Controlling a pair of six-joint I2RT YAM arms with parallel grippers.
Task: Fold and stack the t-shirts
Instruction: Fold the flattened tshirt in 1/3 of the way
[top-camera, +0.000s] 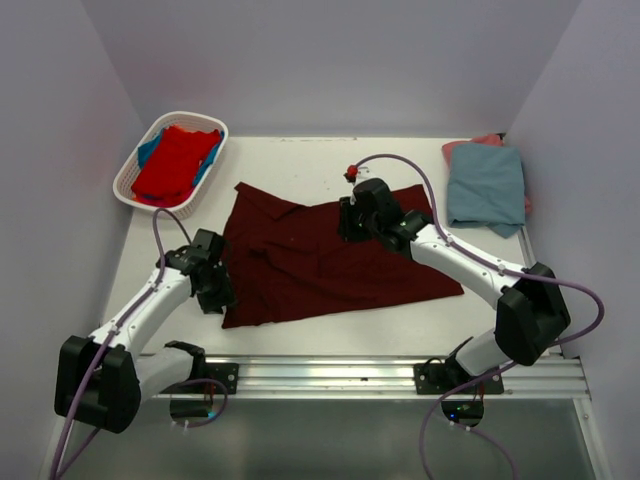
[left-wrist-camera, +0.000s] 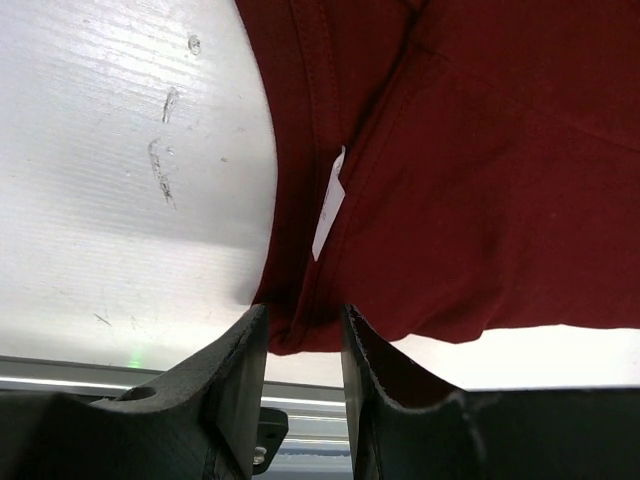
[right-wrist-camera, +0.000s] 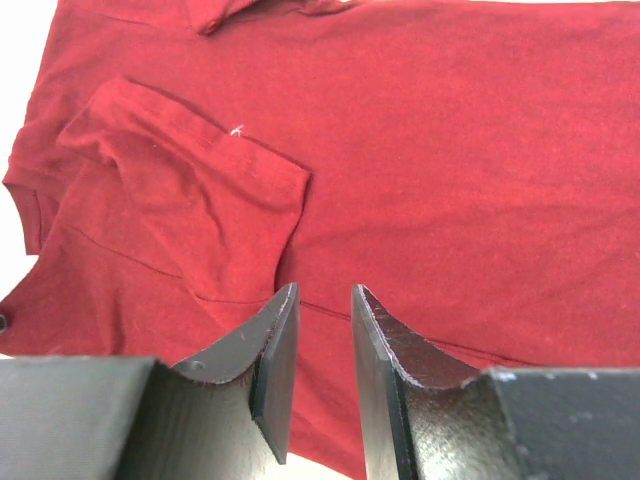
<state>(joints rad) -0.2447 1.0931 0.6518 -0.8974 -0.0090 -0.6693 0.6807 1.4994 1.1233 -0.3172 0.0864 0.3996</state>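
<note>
The dark maroon t-shirt (top-camera: 330, 260) lies spread and wrinkled on the middle of the white table. My left gripper (top-camera: 218, 290) sits at its lower-left corner. In the left wrist view the jaws (left-wrist-camera: 305, 320) stand a little apart, with the shirt's hem corner (left-wrist-camera: 300, 335) at the fingertips and a white label (left-wrist-camera: 330, 205) just beyond. My right gripper (top-camera: 350, 222) hovers over the shirt's upper middle. In the right wrist view (right-wrist-camera: 325, 295) it is narrowly open over the cloth (right-wrist-camera: 450, 150), near a folded-over sleeve (right-wrist-camera: 200, 170).
A white slatted basket (top-camera: 125, 180) at the back left holds a bright red shirt (top-camera: 178, 160) over a blue one (top-camera: 150, 150). A folded grey-blue shirt (top-camera: 485, 185) lies on a salmon pink one (top-camera: 480, 141) at the back right. A metal rail (top-camera: 330, 375) runs along the front edge.
</note>
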